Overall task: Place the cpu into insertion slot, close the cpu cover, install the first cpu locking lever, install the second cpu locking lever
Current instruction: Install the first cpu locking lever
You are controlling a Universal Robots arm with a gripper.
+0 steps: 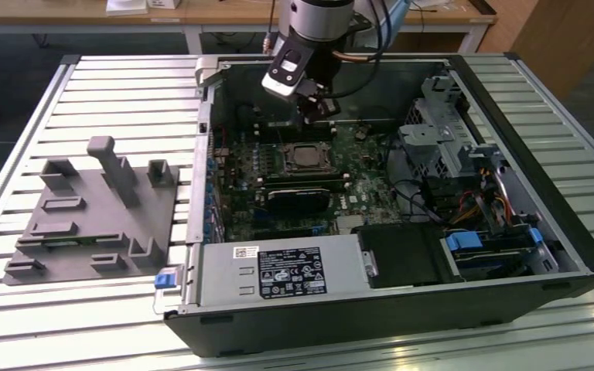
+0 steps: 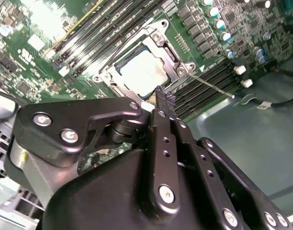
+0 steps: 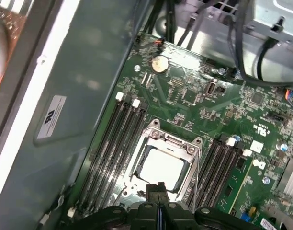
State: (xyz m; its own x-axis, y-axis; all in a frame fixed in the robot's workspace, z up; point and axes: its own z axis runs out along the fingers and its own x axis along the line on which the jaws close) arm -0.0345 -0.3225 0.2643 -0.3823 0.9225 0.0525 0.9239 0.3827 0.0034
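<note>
Slatted metal table (image 1: 101, 85) — open computer case (image 1: 380, 325) on it, grey fixture block (image 1: 90, 220) beside, possibly plastic.

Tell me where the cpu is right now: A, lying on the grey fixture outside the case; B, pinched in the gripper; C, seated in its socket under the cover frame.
C: in the first wrist view the cpu shows through the window of the closed cpu cover.

The cpu (image 3: 162, 168) apparently lies in the insertion slot (image 3: 171, 139).
</note>
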